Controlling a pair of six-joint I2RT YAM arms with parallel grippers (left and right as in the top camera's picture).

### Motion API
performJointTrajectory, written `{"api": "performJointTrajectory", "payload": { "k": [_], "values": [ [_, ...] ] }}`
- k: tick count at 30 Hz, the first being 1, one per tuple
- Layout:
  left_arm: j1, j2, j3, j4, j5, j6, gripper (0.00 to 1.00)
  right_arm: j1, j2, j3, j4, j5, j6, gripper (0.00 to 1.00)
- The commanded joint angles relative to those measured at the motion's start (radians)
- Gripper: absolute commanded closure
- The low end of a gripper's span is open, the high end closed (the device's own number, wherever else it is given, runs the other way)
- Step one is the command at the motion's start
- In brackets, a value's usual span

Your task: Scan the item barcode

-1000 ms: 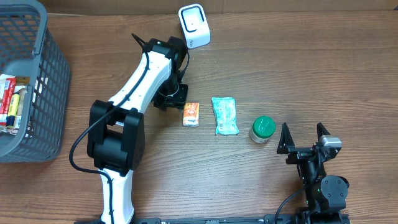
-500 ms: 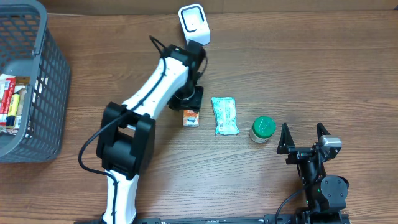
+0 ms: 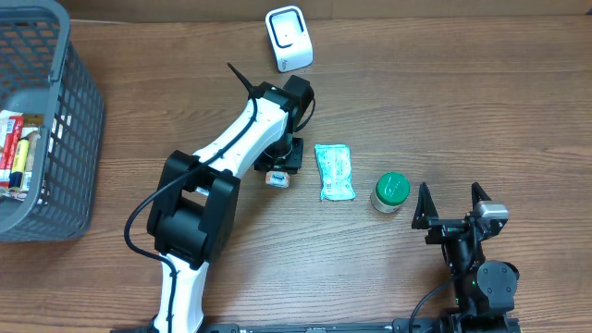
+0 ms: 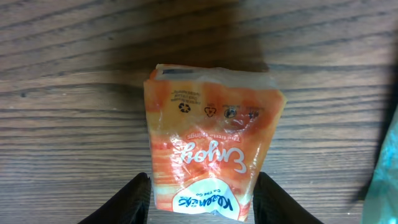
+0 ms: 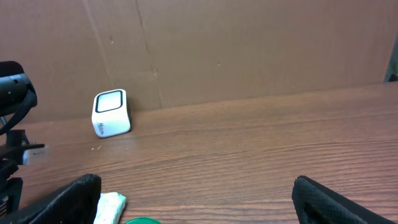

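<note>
An orange tissue packet [image 4: 211, 143] lies on the wooden table, its printed face up. My left gripper [image 4: 202, 199] is over it, one black finger against each side of its near end, which looks pinched narrower. From overhead, only a corner of the packet [image 3: 276, 178] shows below the left gripper [image 3: 280, 162]. The white barcode scanner [image 3: 289, 39] stands at the back of the table, well beyond the packet, also seen in the right wrist view [image 5: 111, 113]. My right gripper [image 3: 450, 191] rests open near the front right, with nothing between its fingers [image 5: 199, 199].
A teal packet [image 3: 334, 172] lies just right of the orange one. A green-lidded jar [image 3: 390, 192] stands between it and the right gripper. A grey basket [image 3: 55, 139] holding several items sits at the left edge. A brown wall backs the table.
The left arm has swung right and forward from beside the packet to over it, and its fingers have come in on the packet's sides. The right arm has not moved.
</note>
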Motion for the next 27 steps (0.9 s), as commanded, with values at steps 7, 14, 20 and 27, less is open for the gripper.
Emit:
{"api": "performJointTrajectory", "payload": {
  "k": [7, 14, 20, 27],
  "values": [
    [0.008, -0.025, 0.019, -0.002, -0.018, -0.009, 0.58, -0.003, -0.01, -0.011, 0.007, 0.002, -0.004, 0.0],
    [0.026, -0.025, 0.097, -0.059, -0.001, 0.002, 0.58, -0.003, -0.01, -0.011, 0.007, 0.001, -0.004, 0.0],
    [0.04, -0.025, 0.095, -0.065, -0.005, 0.002, 0.62, -0.003, -0.01, -0.011, 0.007, 0.002, -0.004, 0.0],
    [0.028, -0.024, 0.041, -0.005, 0.006, 0.002, 0.57, -0.003, -0.01, -0.011, 0.007, 0.002, -0.004, 0.0]
  ]
}}
